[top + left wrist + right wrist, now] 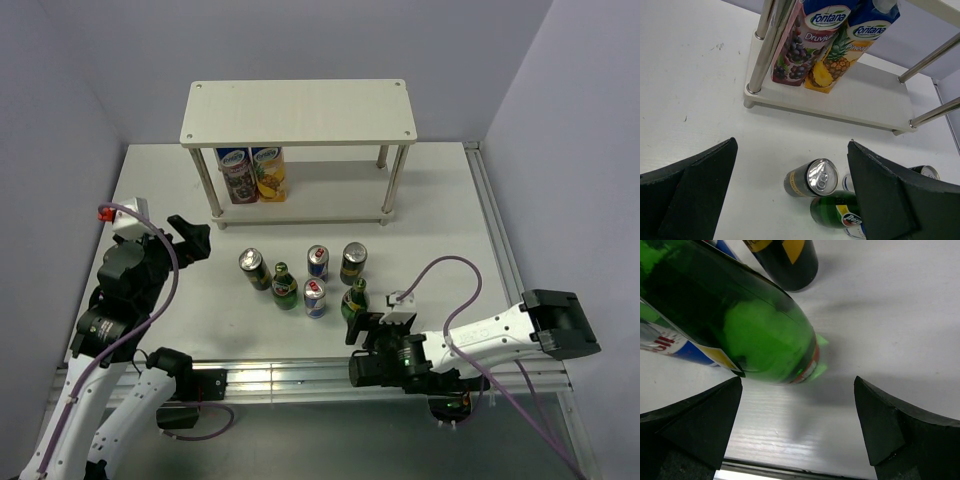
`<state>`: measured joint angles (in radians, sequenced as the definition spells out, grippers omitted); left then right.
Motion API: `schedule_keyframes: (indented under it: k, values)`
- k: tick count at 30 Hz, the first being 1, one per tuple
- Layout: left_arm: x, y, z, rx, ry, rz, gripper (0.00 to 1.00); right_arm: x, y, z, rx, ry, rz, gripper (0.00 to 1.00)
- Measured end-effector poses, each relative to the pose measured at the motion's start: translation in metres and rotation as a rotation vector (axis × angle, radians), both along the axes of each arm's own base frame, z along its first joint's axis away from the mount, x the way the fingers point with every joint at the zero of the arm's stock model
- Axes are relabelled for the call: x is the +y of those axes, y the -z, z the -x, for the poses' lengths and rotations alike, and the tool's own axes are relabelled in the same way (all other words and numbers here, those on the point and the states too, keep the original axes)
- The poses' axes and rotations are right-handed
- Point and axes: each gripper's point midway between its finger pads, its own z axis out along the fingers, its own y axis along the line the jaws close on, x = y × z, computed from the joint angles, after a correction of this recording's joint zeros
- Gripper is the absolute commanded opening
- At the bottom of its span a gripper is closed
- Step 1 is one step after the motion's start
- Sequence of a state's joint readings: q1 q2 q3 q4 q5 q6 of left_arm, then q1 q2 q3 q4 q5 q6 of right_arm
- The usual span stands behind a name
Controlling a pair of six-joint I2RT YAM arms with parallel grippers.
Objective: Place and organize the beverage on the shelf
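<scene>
right gripper (376, 324) gapes open just beside the green glass bottle with gold-foil neck (354, 298); left gripper (197, 240) open too, holding nothing.

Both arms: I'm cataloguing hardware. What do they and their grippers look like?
Both the left arm and right arm have white links, black joints and a looping purple cable. The left gripper and right gripper are black, with broad wedge-shaped fingers.

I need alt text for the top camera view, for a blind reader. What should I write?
Six small drinks stand upright on a white table in front of a two-tier shelf with two juice cartons on its lower board. The open left gripper is left of the drinks; the open right gripper is at the near side of a green bottle.
</scene>
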<state>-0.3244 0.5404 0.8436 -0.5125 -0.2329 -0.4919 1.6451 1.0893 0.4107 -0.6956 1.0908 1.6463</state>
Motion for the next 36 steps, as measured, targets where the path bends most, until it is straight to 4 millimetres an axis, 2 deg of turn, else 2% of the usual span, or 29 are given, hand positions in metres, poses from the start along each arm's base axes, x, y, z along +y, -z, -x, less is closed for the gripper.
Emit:
schedule_keyframes:
  k: [15, 27, 36]
  values:
    - [0.000, 0.000, 0.000, -0.001, 0.003, -0.001, 0.99, 0.032, 0.002, -0.012, -0.046, -0.011, 0.014, 1.00]
    - [-0.004, -0.002, 0.000, -0.012, 0.027, 0.000, 0.99, 0.035, 0.007, -0.058, -0.093, 0.029, 0.038, 1.00]
    - [-0.005, -0.003, 0.000, -0.015, 0.032, 0.001, 0.99, 0.043, 0.020, -0.070, -0.102, 0.022, 0.085, 0.98]
